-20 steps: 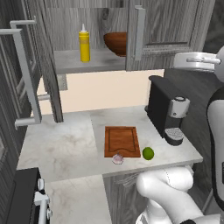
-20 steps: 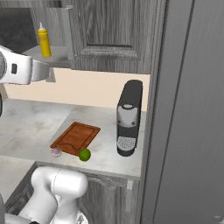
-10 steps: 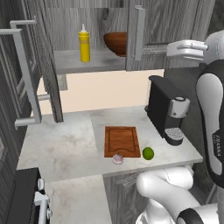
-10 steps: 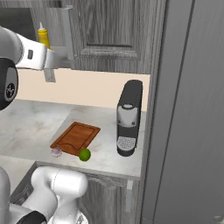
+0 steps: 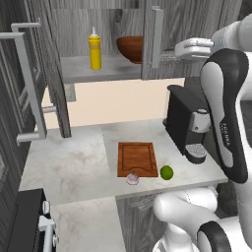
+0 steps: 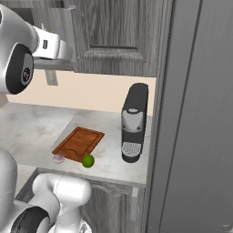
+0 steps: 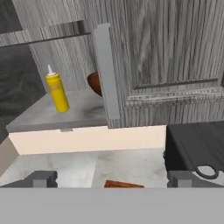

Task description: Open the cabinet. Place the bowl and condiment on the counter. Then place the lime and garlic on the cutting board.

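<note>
1. A black coffee machine stands on the table, below the gripper and slightly to its right, with a silver front and a round drip tray.
2. A tall grey woodgrain panel rises just right of the machine.
3. A dark stove edge lies low, far to the left.

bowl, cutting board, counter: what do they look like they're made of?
Bowl: likely wood, dark reddish-brown with a glossy sheen. Cutting board: wood, reddish-brown, faint grain, matte, with a groove round the rim. Counter: looks like stone, light grey-white with marbled veining, smooth. All rendered, so judged from texture only.
</note>
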